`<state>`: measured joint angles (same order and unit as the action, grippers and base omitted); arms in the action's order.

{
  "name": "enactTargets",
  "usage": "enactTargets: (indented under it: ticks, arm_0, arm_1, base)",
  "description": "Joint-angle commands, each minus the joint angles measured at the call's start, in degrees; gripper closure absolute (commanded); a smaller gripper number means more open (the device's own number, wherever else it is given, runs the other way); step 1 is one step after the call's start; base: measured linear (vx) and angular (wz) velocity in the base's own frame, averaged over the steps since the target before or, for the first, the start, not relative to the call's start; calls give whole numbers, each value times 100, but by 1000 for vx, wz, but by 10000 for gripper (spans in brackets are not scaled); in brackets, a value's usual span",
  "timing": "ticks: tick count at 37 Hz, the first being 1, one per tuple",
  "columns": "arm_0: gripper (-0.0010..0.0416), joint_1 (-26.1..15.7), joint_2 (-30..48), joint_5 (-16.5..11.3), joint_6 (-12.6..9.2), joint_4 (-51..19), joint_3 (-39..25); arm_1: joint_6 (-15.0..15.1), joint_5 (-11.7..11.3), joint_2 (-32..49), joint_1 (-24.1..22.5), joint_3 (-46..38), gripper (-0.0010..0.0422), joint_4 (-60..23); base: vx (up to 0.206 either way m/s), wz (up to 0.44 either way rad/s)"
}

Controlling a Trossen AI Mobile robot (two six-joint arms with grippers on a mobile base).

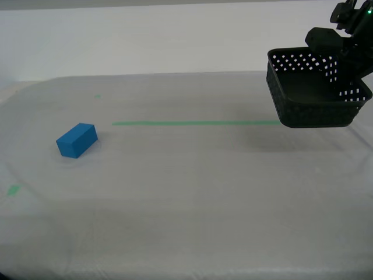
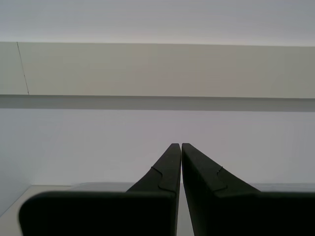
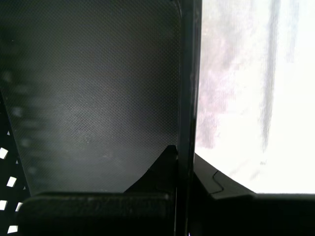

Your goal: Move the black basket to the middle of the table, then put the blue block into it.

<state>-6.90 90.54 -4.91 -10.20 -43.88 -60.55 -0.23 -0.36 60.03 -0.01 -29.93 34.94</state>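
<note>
The black basket [image 1: 309,96] hangs tilted above the table [image 1: 204,198] at the exterior view's right, over the end of the green tape line. My first gripper [image 3: 183,151] is shut on its wall, with the basket's floor [image 3: 98,98] filling much of the first wrist view. The arm holding it [image 1: 335,38] comes in from the exterior view's upper right corner. The blue block [image 1: 77,140] lies on the cloth at the exterior view's left, far from the basket. My second gripper [image 2: 177,145] is shut on nothing, faces a pale wall, and does not appear in the exterior view.
A thin green tape line [image 1: 192,123] runs across the table's middle. Small green marks sit at the exterior view's far left [image 1: 13,189] and back left [image 1: 97,96]. The basket's shadow [image 1: 274,141] falls on the cloth below it.
</note>
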Motion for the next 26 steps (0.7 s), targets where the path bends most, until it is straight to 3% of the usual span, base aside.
enactTargets:
  ticks: [1, 7, 13, 26]
  arm_0:
    - [407, -50, -57, -179, -125, -83, -4]
    - [407, -144, -151, -426, -321, -258, -50]
    - [407, -319, -151, -424, -361, -647, -442]
    - [407, -861, -83, -424, -831, -977, -1471]
  arm_1:
    - [7, -4, 0, 0, -7, 412, 31]
    - [9, -4, 0, 0, -4, 412, 31]
    - [7, -4, 0, -2, -4, 412, 31]
    - [7, -4, 0, -2, -4, 412, 28]
  base:
    - [0, 0]
    - [0, 0]
    - [0, 0]
    - [0, 0]
